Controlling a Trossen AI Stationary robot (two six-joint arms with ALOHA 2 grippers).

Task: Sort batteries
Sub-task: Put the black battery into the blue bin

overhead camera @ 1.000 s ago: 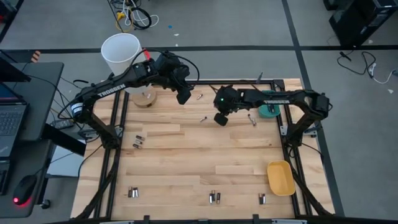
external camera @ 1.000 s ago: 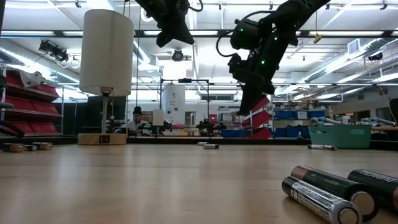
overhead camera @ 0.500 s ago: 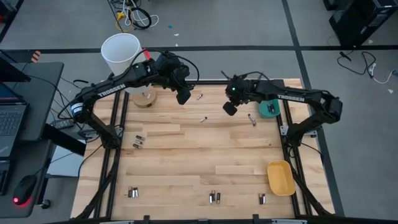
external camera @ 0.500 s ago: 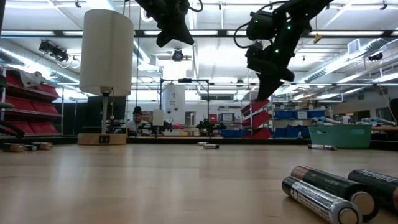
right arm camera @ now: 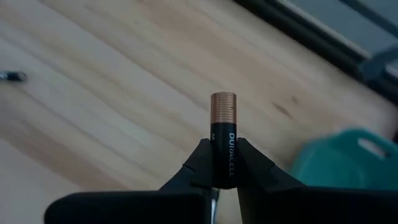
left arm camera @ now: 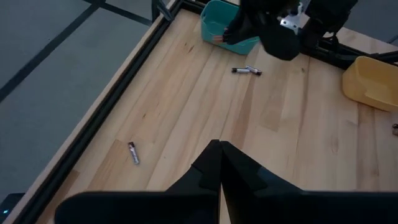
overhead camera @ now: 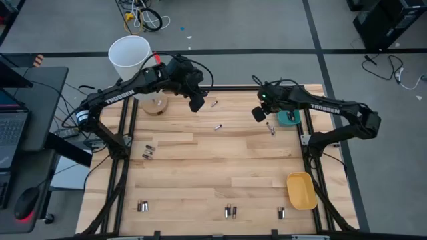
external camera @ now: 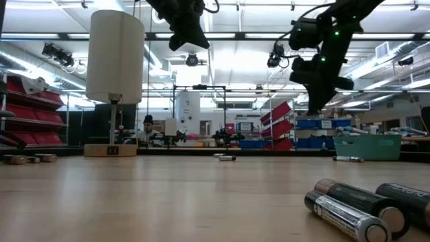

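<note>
— What's the right gripper (right arm camera: 224, 163) got?

— A dark, copper-capped battery (right arm camera: 224, 140), pinched upright between its fingers, up in the air just left of the teal tray (overhead camera: 289, 119) at the far right of the table.

— And the left gripper (left arm camera: 219, 163)?

— Closed on nothing, waiting near the middle of the back edge.

— How should it finish?

— I'd centre over the tray, drop low, then let go so nothing bounces out.
</note>
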